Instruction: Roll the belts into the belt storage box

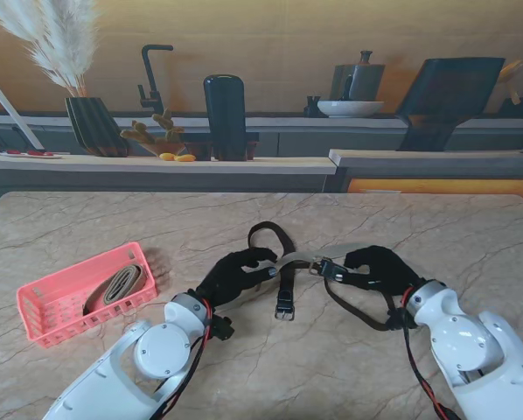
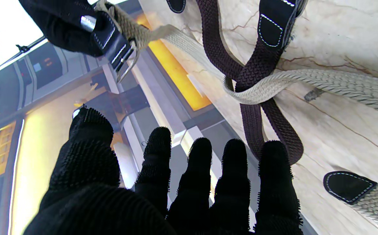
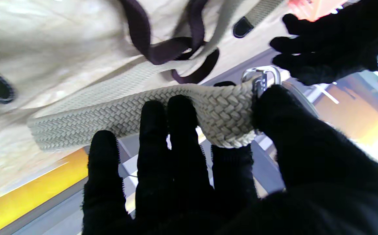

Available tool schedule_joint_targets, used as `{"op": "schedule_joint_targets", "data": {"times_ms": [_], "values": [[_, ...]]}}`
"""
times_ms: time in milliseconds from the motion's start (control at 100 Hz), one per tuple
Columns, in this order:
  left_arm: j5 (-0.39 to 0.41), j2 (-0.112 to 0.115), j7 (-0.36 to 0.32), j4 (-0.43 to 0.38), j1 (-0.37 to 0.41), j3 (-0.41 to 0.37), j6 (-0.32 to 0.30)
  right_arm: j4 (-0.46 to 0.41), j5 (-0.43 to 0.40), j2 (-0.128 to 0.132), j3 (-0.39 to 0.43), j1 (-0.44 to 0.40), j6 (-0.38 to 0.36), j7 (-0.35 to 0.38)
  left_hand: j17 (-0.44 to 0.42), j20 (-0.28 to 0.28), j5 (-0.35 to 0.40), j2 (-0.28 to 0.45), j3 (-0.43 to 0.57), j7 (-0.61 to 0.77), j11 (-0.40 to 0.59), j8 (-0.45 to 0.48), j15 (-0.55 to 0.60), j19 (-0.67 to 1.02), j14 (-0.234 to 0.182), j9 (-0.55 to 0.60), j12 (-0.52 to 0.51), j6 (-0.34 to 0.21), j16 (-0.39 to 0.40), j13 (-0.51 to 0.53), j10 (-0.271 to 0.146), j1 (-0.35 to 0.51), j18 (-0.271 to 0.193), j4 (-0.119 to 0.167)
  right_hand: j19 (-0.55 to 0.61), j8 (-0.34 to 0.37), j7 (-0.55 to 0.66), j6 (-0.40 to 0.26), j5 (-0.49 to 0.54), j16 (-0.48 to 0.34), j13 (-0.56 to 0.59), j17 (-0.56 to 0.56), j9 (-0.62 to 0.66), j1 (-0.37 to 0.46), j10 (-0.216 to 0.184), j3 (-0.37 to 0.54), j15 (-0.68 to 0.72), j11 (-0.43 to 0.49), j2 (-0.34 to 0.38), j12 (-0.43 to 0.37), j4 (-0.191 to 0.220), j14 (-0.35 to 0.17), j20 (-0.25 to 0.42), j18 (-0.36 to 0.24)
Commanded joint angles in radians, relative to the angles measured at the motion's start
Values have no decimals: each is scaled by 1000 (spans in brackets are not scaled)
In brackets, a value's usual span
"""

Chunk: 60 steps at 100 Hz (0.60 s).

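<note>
Your right hand [image 1: 380,267] is clamped on the buckle end of the beige belt [image 1: 298,260]: in the right wrist view the thumb [image 3: 274,107] presses the braided strap [image 3: 143,114] at the silver buckle [image 3: 263,78] against the fingers [image 3: 182,114].

Your left hand [image 1: 235,273] holds nothing. In the left wrist view its fingers [image 2: 200,169] are spread apart, with the strap [image 2: 306,83] lying on the marble table [image 1: 436,227] beyond them. From the stand view, the fingertips sit just beside the beige belt's middle; you cannot tell whether they touch it.

A dark belt [image 1: 279,241] loops on the table between your hands and crosses the beige one; its buckle [image 1: 284,310] lies nearer to you.

The pink box [image 1: 43,306] stands at your left, well apart from both belts, and holds one rolled tan belt [image 1: 113,287].
</note>
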Motion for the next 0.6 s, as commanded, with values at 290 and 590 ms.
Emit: {"op": "schedule_joint_targets", "data": {"times_ms": [290,590], "values": [[-46,-23,-7,8,-38,40,-21,-22,84,11,-88,75,-65,125,-46,-28,-85,-68,-15,-50,-25,-39,-44,-74,-36,-61,-39,0,-35,-37,-28,-104,-31,25,-41,12,38,0,59,-19,-34,-19,-29,22,-13,40,-26,-68,13,-24,4,-34,44,-14],[-85,-1,-119,7,-71,58,-26,1,140,28,-153,137,-79,219,26,23,7,-136,27,-35,-3,-31,20,-9,7,124,-22,4,5,146,-8,-82,29,27,-53,12,39,-2,61,-19,-38,-20,-28,17,-14,44,-33,-82,8,-20,9,-34,58,-16]]}}
